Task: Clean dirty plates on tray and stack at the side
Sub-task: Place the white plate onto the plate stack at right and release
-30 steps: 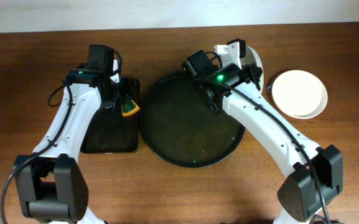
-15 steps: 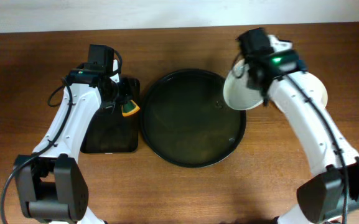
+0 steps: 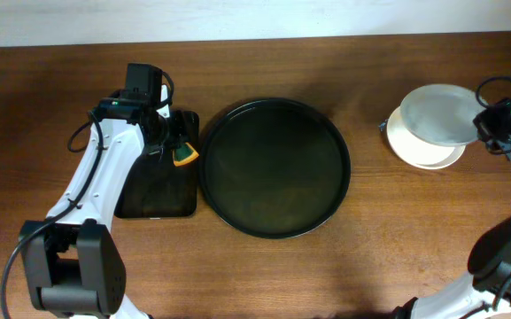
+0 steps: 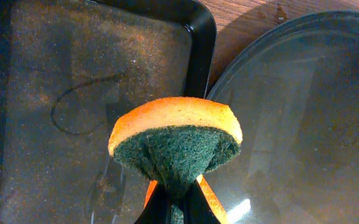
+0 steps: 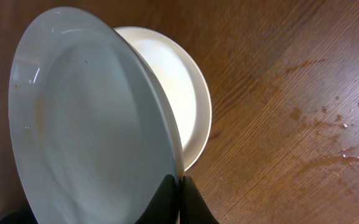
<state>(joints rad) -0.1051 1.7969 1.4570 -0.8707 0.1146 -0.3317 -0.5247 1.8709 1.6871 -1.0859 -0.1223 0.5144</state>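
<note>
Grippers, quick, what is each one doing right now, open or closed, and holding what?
Left gripper: closed on the sponge.
Right gripper: closed on the rim of a tilted plate.

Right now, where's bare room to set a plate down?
The round tray is bare, and so is the wood between it and the plate stack. Crowded: the right gripper holds a plate over that stack; the left gripper holds a sponge over the rectangular tray's rim.

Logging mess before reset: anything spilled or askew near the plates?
Yes. Wet streaks and droplets lie on the table beside the stack. The plate pinched by the right fingers hangs tilted over that stack, with a faint orange smear near its rim.
</note>
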